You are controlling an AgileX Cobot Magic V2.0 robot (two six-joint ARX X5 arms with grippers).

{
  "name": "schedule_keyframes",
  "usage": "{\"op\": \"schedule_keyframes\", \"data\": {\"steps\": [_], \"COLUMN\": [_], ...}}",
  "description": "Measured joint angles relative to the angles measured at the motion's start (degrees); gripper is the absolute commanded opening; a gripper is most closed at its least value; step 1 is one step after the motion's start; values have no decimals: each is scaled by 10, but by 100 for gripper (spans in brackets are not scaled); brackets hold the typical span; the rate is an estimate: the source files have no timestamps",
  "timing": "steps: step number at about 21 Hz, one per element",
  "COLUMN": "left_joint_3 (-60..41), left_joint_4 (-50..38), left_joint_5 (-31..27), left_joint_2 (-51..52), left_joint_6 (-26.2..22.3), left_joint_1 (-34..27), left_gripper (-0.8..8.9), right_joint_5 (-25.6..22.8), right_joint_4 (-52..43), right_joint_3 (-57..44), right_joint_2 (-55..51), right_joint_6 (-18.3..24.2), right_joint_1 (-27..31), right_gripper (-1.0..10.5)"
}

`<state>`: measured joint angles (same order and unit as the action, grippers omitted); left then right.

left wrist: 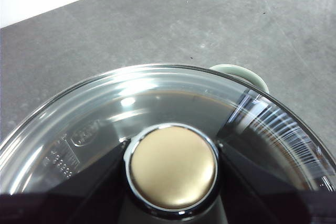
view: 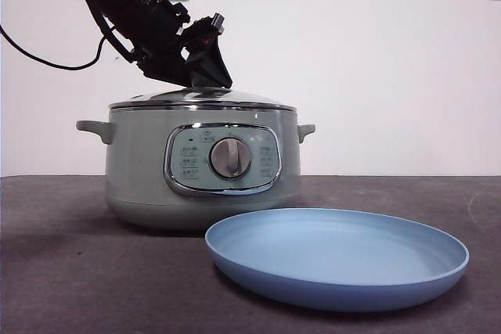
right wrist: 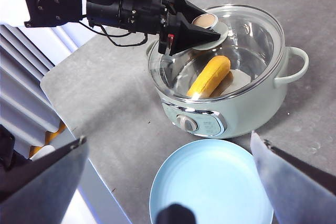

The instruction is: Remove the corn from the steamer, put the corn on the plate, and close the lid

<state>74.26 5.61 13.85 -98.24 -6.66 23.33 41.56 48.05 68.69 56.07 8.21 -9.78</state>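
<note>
The sage-green steamer stands on the grey table with the glass lid seated on it. The yellow corn lies inside and shows through the glass. My left gripper reaches down onto the lid's knob, and its jaws press against the knob's two sides. The light-blue plate lies empty in front of the steamer. High above the plate, my right gripper hangs open and holds nothing.
A white wall stands behind the table. In the right wrist view the table's edge runs close to the steamer's left side, with white slats beyond it. The left arm's cable hangs at the upper left.
</note>
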Motion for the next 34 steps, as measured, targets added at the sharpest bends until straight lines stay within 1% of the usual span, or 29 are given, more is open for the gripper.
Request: {"op": "schedule_keyframes", "data": {"steps": [4, 9, 14, 17, 20, 23, 26, 31, 34], "left_joint_3": [15, 82, 194, 202, 202, 203, 204, 204, 188], "left_joint_4": [26, 128, 245, 292, 334, 367, 401, 475, 482], "left_joint_5": [-1, -3, 8, 11, 13, 13, 13, 13, 11], "left_joint_2": [0, 0, 15, 75, 157, 221, 270, 331, 369], "left_joint_6": [-3, 2, 2, 2, 2, 0, 0, -6, -9], "left_joint_1": [0, 0, -1, 0, 0, -1, 0, 0, 0], "left_gripper": [-8, -8, -8, -8, -8, -8, -8, -8, -8], "right_joint_5": [0, 0, 0, 0, -2, -27, -43, -45, -45], "right_joint_4": [0, 0, 0, 0, -1, -8, -20, -50, -79], "right_joint_3": [0, 0, 0, 0, 0, 0, 0, 0, 0], "right_joint_2": [0, 0, 0, 3, 11, 15, 23, 39, 52], "right_joint_6": [0, 0, 0, 0, 0, 0, 0, -5, -16], "right_joint_1": [0, 0, 0, 0, 0, 0, 0, 0, 0], "right_gripper": [566, 566, 566, 566, 565, 564, 563, 563, 563]}}
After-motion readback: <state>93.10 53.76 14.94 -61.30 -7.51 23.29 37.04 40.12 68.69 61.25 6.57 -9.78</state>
